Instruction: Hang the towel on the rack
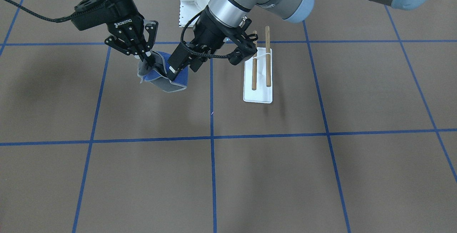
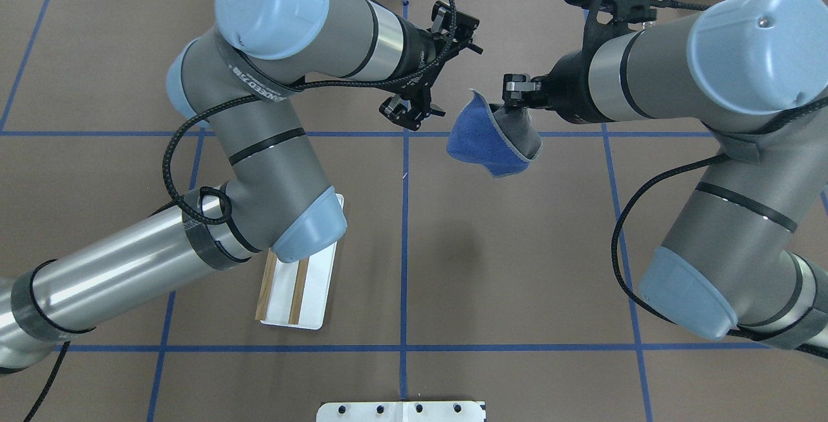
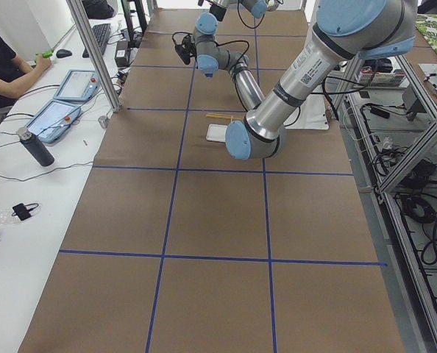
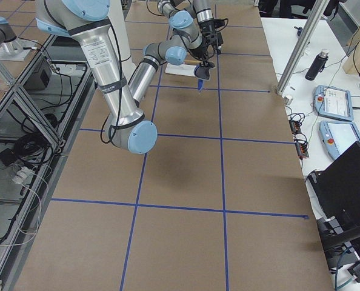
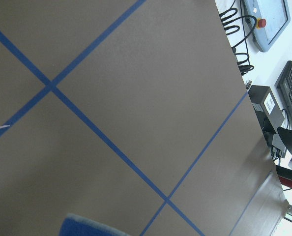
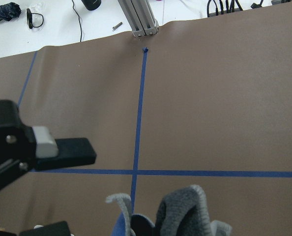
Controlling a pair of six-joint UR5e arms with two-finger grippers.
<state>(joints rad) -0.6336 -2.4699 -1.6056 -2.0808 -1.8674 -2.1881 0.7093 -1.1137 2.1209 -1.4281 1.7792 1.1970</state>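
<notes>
Right gripper point(image 1: 147, 58) clamps the limp, light towel point(image 2: 480, 138) by a bunched edge; the wide-open left gripper point(image 2: 446, 76) beside it should pinch the hem.

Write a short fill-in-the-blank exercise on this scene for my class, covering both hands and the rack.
1. The right hand is shut on the blue ____.
2. The left hand, which holds nothing, is ____.
3. The rack has ____ wooden rods above its white base.

Missing words: towel; open; two.
</notes>
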